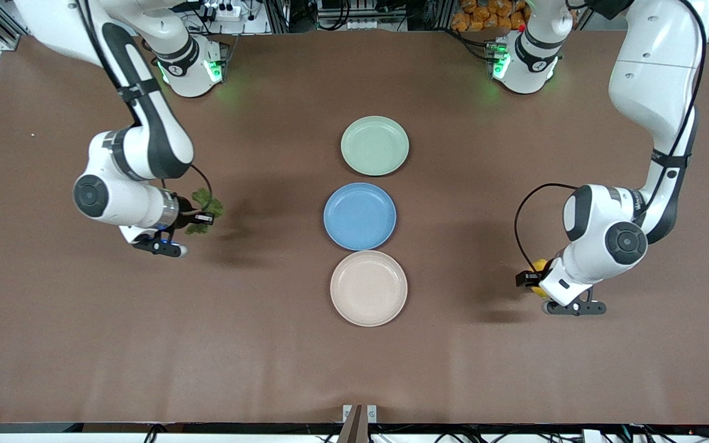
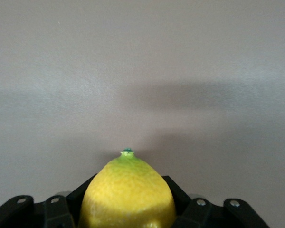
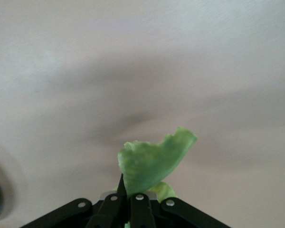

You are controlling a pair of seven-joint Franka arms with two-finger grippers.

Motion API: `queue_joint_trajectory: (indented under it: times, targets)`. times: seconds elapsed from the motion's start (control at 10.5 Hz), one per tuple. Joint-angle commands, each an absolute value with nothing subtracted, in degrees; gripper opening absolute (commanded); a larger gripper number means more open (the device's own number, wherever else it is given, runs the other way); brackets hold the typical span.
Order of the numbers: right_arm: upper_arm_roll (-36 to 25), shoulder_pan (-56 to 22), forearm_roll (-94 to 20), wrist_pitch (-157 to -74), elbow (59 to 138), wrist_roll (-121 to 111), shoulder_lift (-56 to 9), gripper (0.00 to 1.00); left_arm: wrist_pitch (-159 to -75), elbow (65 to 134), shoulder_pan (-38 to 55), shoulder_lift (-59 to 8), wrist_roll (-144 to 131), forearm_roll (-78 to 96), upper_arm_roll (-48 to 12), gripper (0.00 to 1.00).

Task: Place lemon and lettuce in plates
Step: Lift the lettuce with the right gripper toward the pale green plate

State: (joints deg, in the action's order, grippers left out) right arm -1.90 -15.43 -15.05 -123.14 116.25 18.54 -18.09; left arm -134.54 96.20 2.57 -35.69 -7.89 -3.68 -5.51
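Note:
My left gripper (image 1: 533, 278) is shut on the yellow lemon (image 1: 539, 268), over the brown table toward the left arm's end, level with the beige plate (image 1: 368, 287). In the left wrist view the lemon (image 2: 127, 194) fills the space between the black fingers (image 2: 175, 192), its green tip pointing away. My right gripper (image 1: 200, 218) is shut on the green wrinkly lettuce (image 1: 205, 202) over the table toward the right arm's end, level with the blue plate. The right wrist view shows the lettuce (image 3: 154, 161) sticking out of the closed gripper (image 3: 133, 204). The pale green plate (image 1: 374, 145) lies nearest the robots' bases.
Three plates lie in a row down the table's middle; the blue plate (image 1: 359, 216) sits between the green and beige ones. All three hold nothing. Brown cloth (image 1: 84, 338) covers the table around them.

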Motion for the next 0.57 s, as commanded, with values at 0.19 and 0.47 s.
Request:
queue_joint_trajectory:
  times: [0.19,0.47]
  targets:
    - [-2.29,-27.74,-16.26,-125.68,116.28,35.46,-17.75,0.00,-132.37,95.02,3.08,-31.73,-8.09,-5.10,-6.59,0.53]
    - [-2.37,-38.29,-16.17,-125.68,112.70,50.83,-19.32,0.00,-132.10,92.12,4.04,-31.82,-8.61,-4.57,-9.49,0.53]
